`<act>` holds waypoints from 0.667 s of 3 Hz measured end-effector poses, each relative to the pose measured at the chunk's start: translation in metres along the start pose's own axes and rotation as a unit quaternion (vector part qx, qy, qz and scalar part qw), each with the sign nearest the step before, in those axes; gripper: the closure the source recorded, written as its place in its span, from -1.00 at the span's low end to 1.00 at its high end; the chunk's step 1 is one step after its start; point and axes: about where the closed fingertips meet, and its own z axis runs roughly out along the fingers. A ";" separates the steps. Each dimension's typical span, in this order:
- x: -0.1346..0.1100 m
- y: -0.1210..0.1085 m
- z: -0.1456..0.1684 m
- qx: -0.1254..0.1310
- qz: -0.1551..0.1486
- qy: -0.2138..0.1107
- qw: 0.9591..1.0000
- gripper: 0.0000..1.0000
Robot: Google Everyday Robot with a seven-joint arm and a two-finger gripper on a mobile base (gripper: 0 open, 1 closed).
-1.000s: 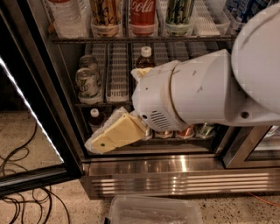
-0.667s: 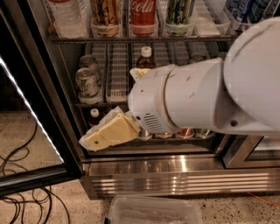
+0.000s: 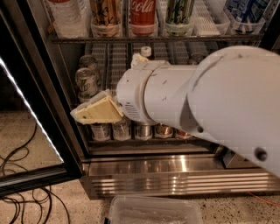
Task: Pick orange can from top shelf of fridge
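Observation:
The orange can, golden with dark markings, stands on the top shelf of the fridge, left of a red Coca-Cola can. Its top is cut off by the frame's upper edge. My gripper, a cream wedge at the end of the big white arm, is in front of the lower racks, well below the orange can and a little to its left. It holds nothing that I can see.
A water bottle and a green-striped can flank the two cans. Silver cans stand on the middle rack, more cans below. The open door's frame is at left, with cables on the floor and a clear tub in front.
My gripper has moved up and to the left, from the bottom rack's level toward the middle rack. The arm now covers more of the fridge's right side.

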 end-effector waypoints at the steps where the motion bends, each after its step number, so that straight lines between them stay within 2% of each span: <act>1: 0.001 -0.018 -0.007 0.081 0.011 -0.007 0.997 -1.00; 2: -0.010 -0.022 -0.010 0.096 0.016 -0.019 0.995 -1.00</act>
